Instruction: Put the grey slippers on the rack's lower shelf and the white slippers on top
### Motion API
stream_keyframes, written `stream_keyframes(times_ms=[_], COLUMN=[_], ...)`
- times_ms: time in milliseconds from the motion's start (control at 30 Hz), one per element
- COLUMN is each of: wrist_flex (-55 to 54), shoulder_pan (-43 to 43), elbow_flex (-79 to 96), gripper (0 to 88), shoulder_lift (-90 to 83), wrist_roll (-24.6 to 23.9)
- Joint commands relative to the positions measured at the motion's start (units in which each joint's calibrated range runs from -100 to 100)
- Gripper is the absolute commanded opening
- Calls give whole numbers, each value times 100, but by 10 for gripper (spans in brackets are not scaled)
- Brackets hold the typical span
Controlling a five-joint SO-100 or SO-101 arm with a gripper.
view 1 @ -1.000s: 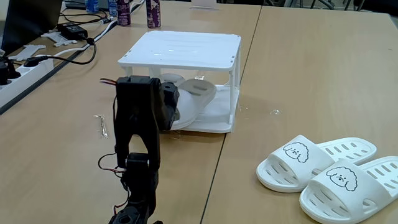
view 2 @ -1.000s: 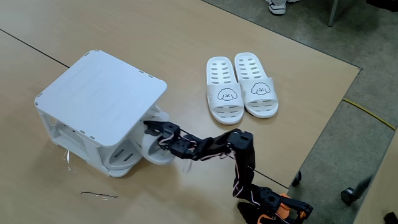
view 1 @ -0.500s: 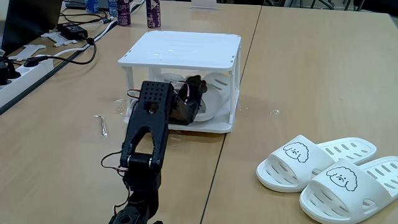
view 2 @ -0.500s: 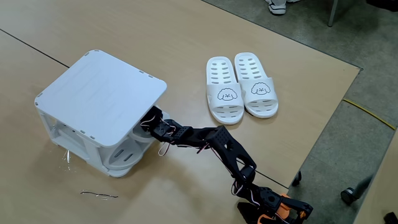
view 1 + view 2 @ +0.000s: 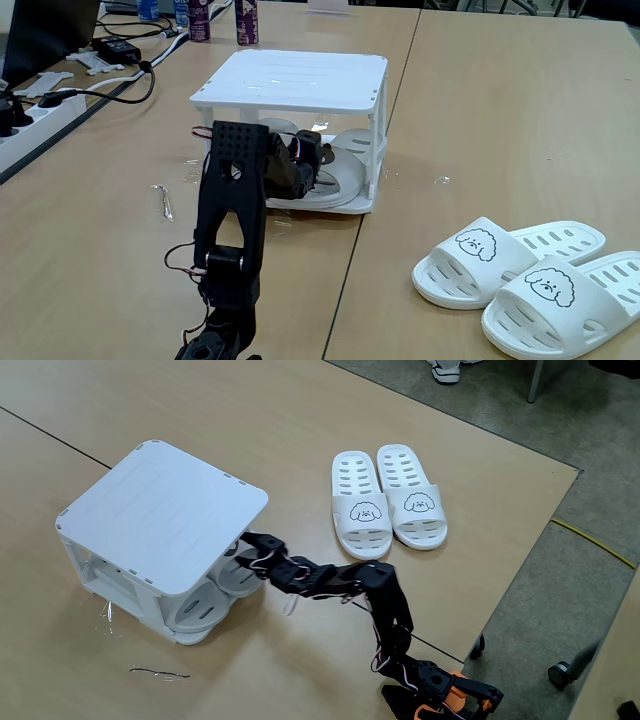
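Since half a second ago the arm has drawn back a little from the rack (image 5: 295,82) (image 5: 160,510), and the gripper (image 5: 312,158) (image 5: 250,542) now sits at the rack's open front edge rather than deep under the top tier. The grey slippers (image 5: 340,170) (image 5: 205,605) lie side by side on the lower shelf (image 5: 352,203), no longer lifted by the arm. The fingers (image 5: 247,539) appear parted and hold nothing, standing about half open; they are just beside the nearer grey slipper. The white slippers (image 5: 530,275) (image 5: 388,502) lie together on the worktop (image 5: 480,120) (image 5: 300,420), well apart from the rack, towards its far edge in one fixed view.
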Motion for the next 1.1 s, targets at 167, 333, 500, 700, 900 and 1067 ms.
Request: stream_keyframes(times_ms=[167,333,500,700,900,1067], wrist_flex=[-64,-73,-798,-3464,-4741,-4715], shoulder_pan=[274,1072,726,1499,3169,3712], elbow_flex=[3266,4709,6333,6396,5422,4186], gripper=[241,12,7,7,6,34], shoulder_lift=[-3483,-5536,-5688,-2634,-379,370], wrist_roll=[42,42,42,42,42,42])
